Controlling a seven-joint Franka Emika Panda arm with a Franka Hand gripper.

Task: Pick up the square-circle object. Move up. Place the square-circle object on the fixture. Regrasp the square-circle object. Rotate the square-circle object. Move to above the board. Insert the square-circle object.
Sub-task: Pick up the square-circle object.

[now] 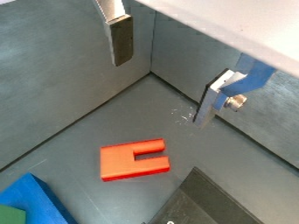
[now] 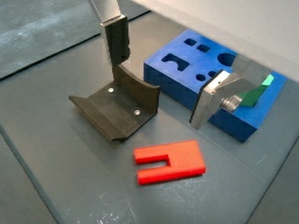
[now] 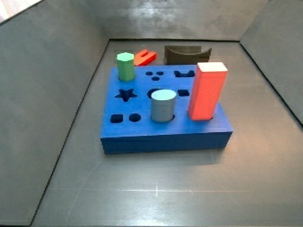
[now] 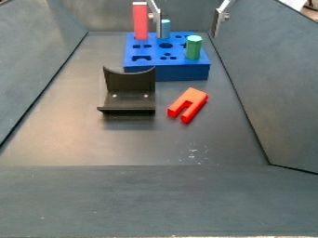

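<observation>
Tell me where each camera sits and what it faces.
Wrist view: looks down past the open gripper at the peg on the floor.
Wrist view: same, tilted toward fixture and board; both fingers show.
Side view: beyond the board, facing the fixture; no robot visible.
Side view: opposite end, fixture nearest; fingers at top edge.
All four share the peg.

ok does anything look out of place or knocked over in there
Nothing stands out. The square-circle object lies flat on the floor beside the fixture, untouched. The board sits square with its pegs upright. The gripper hangs open above the floor, holding nothing.
</observation>
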